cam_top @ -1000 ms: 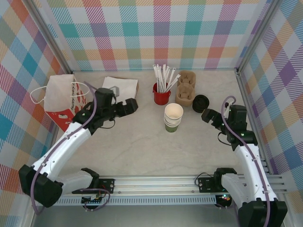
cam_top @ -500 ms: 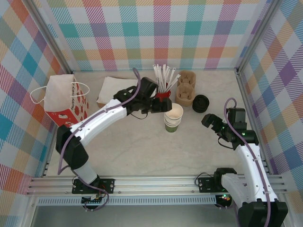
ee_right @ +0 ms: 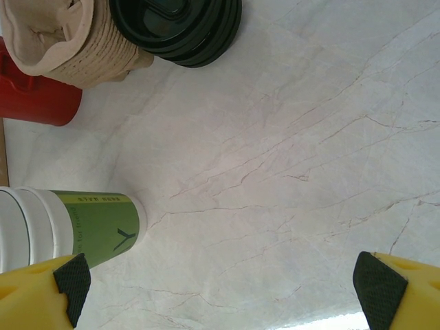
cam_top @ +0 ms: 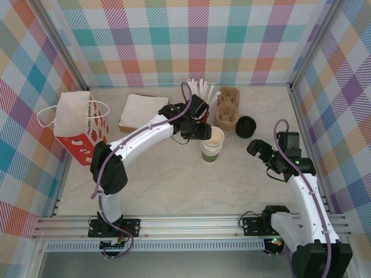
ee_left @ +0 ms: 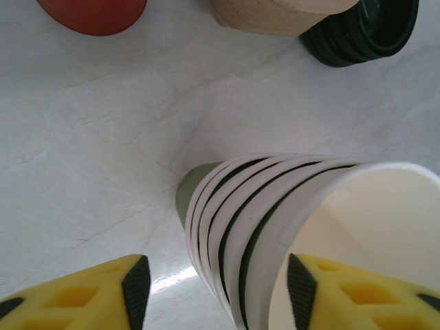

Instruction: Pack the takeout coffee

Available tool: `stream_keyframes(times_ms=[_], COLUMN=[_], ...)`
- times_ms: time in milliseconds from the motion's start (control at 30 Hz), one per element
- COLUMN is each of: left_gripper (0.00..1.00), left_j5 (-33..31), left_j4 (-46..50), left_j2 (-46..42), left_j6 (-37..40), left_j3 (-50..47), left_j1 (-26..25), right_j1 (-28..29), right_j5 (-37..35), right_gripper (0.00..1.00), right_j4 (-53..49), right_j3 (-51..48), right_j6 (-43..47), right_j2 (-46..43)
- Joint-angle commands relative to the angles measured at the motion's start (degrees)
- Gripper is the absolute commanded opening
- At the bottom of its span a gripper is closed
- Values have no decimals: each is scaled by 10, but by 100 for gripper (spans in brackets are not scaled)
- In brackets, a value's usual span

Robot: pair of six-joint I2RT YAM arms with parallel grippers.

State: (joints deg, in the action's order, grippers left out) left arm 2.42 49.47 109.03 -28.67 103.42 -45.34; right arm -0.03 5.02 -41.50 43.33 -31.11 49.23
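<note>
In the top view, a stack of green paper cups [cam_top: 212,146] with white rims is seen just right of the frame's centre, standing upright on the marble table [cam_top: 174,179]. A pile of black lids [cam_top: 246,126] lies to its upper right, apart from it and just beside brown cup carriers [cam_top: 226,111]. The left gripper [cam_top: 203,132] is held at the stack's upper left edge. In the left wrist view its claw is found about half open. One pad [ee_left: 136,289] is set clear of the stack's left side, and the other pad [ee_left: 300,283] is seen at the top cup's rim. Whether that pad touches cannot be told, and no grip is seen. A red cup [ee_left: 93,14] is seen at that view's upper left. The right gripper [cam_top: 259,152], at the frame's right, is spread wide with nothing held.
</note>
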Motion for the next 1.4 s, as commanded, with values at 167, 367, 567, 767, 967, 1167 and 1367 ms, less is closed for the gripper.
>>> stream_keyframes(times_ms=[167,367,567,767,967,1167,1367], left_gripper=[33,18,7,6,6,6,8], left_j5=[-51,-70,-74,-90,-105,-112,-112], left_j4=[46,55,84,115,123,117,133], left_j2=[8,6,3,-11,-19,-5,37], left_j6=[21,27,29,40,64,91,116], left_j3=[21,25,40,45,35,45,95], left_j1=[-6,-5,13,53,114,177,213], right_j1=[-2,-2,-2,-2,-1,-2,-2], right_j5=[0,-4,-14,-17,-15,-12,-14], right_gripper=[100,100,100,100,100,100,100], right_j4=[5,4,-8,-5,5,7,8], right_j3=[16,22,54,72,76,70,52], right_j6=[-13,-12,1,15,29,40,35], right_j2=[8,12,40,71,94,98,80])
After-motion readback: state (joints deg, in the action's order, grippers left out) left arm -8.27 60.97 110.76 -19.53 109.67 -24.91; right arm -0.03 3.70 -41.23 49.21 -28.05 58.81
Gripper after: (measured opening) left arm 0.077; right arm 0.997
